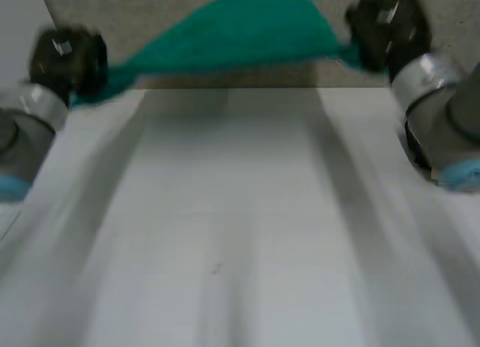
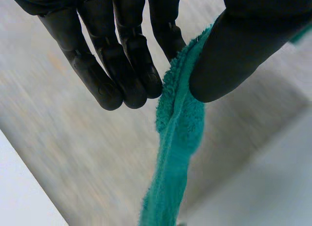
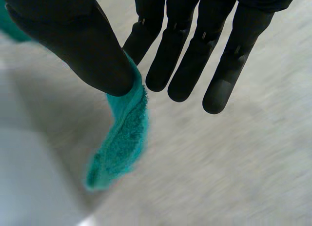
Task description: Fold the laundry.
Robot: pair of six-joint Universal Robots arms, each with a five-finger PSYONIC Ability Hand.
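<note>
Possibly a lab: white table (image 1: 240, 212), grey wall (image 1: 135, 10).

White table (image 1: 225, 227) in front, speckled grey wall at its far edge.

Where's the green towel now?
In the head view the green towel hangs stretched between left hand and right hand, each pinching an end, near the table's far edge.

Cloth (image 1: 240, 32) is strung between both hands, off the table (image 1: 240, 212), in the air above it. Left hand (image 1: 71, 58) is on the cloth's left end, right hand (image 1: 386, 28) on its right end. Each end is pinched between thumb and a finger, and the loose end hangs below the fingertips. A wall stands behind the table.
</note>
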